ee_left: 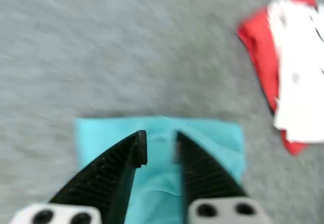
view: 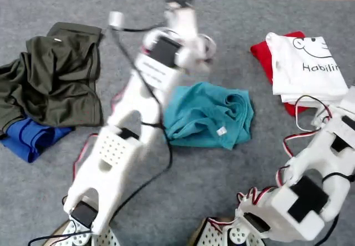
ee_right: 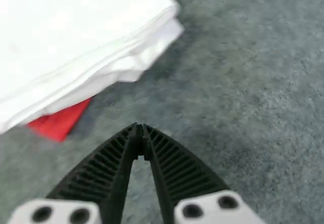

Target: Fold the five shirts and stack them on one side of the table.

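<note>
Teal shirt point(view: 208, 115) lies bunched at the middle of the table point(view: 222, 190); white shirt point(view: 305, 68) sits folded on red shirt point(view: 259, 51). Left gripper point(ee_left: 161, 148) hangs over the teal one, fingers slightly apart, empty; right gripper point(ee_right: 140, 138) near the white one, fingers together, empty

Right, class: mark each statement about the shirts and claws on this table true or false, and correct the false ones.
1. The white shirt lies on the red shirt. True.
2. The right claw grips the white shirt. False: it is shut on nothing, above bare table beside that stack.
3. The left claw is open above the teal shirt. True.
4. The blue shirt lies on top of the green shirt. False: the blue shirt pokes out from under the green one.
5. The teal shirt lies on the stack with the white shirt. False: it lies apart, mid-table.
</note>
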Controlling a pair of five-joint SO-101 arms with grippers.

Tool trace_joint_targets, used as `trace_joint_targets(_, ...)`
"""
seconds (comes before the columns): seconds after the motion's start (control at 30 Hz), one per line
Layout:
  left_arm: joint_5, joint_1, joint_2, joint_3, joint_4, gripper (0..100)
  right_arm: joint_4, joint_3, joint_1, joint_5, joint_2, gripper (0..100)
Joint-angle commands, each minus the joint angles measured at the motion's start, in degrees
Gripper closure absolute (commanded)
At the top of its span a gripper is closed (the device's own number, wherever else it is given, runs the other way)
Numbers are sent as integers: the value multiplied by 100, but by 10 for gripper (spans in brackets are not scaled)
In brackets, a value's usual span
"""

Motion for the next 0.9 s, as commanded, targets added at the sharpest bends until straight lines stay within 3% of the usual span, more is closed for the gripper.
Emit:
trace_joint_targets(0.0, -167, -730, -585, -62, 105, 977, 809, -277, -567, 668, -848, 994)
trace_joint_targets(0.13, -484, -1292, -1218, 642, 114, 981, 1969, -462, -1385, 1433, -1684, 994)
trace_joint_targets(0.27, -1011, -1407, -2220, 2268, 114, 981, 2989, -734, -2651, 2084, -2290, 994)
trace_joint_targets(0.47, -1415, -1451, -4040, 5116, 70, 981, 3262, -1138, -4295, 2374, -1851, 994)
trace_joint_targets(0.87, -1626, -2084, -6888, 9978, -1758, 981, 3191, -3749, -4330, 2013, 1938, 994)
